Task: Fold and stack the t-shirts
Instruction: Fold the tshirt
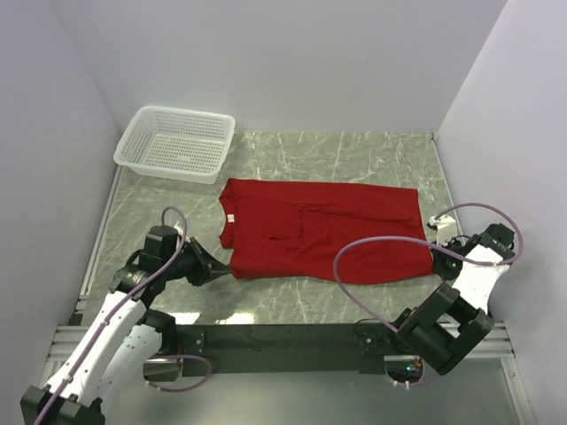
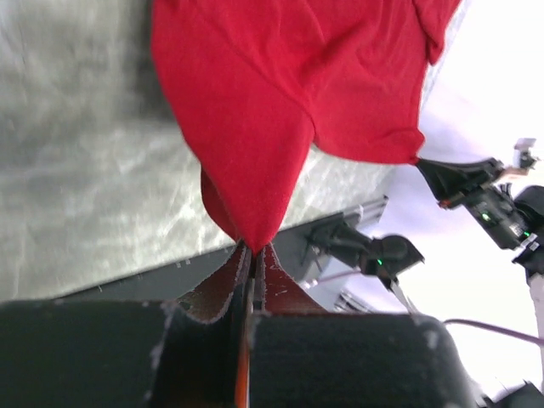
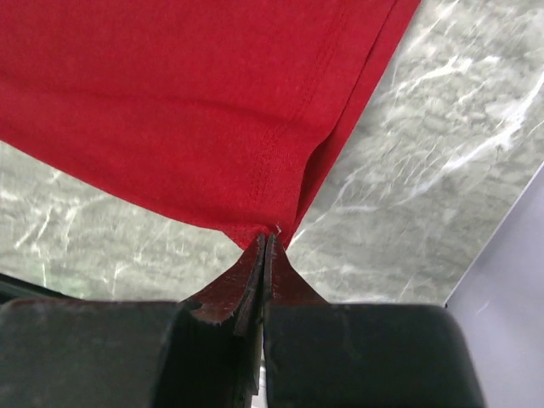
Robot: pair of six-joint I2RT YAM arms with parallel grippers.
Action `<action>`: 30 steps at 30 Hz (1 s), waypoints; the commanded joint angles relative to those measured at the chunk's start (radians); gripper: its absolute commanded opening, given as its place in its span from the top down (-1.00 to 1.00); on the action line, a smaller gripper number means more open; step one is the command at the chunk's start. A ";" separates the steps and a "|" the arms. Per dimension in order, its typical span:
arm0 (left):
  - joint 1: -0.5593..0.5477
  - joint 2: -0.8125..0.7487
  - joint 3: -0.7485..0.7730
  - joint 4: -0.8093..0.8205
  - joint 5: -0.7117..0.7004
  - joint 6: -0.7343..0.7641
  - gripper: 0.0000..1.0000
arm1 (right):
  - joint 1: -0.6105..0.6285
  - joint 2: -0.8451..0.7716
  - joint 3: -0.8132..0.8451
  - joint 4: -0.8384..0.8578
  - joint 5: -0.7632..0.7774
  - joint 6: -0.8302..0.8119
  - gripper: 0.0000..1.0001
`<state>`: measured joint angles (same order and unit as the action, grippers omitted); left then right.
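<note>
The marbled grey-green table [image 1: 354, 155] fills the walled workspace. The deep-red t-shirt [image 1: 319, 232] lies spread across its middle, running left to right with the collar end to the left. The left arm [image 1: 106, 336] leans forward from its base at the near-left. Its wrist is low over the table and points right toward the shirt's near-left corner. The right arm [image 1: 469, 283] folds up from its base toward the right wall, and its wrist turns back left toward the shirt's near-right corner. A white mesh basket [image 1: 177, 142] sits at the far-left corner of the table, near the shirt's far-left corner. The left gripper [image 2: 252, 248] is clamped on a peak of red fabric, with the cloth drawn up into a point between its closed fingers. The right gripper [image 3: 265, 240] is likewise pinched tight on the stitched hem corner, and the cloth fans away from it over the marble. A small white neck label [image 1: 231, 215] shows inside the collar.
</note>
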<state>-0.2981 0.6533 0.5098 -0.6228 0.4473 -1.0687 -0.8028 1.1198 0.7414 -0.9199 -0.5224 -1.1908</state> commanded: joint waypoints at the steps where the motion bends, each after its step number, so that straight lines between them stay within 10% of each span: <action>1: -0.003 -0.053 -0.016 -0.080 0.060 -0.049 0.99 | -0.022 -0.031 -0.008 -0.046 0.013 -0.089 1.00; 14: -0.003 -0.029 -0.051 -0.097 0.082 -0.071 0.99 | -0.127 0.021 0.032 -0.103 -0.011 -0.158 1.00; 30: -0.001 0.327 0.206 0.149 -0.039 -0.062 0.99 | 0.017 0.232 0.122 0.182 -0.050 0.296 1.00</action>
<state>-0.2989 0.9470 0.6537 -0.5537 0.4423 -1.1454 -0.8162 1.3304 0.8124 -0.8387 -0.5694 -1.0286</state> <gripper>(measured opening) 0.043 0.007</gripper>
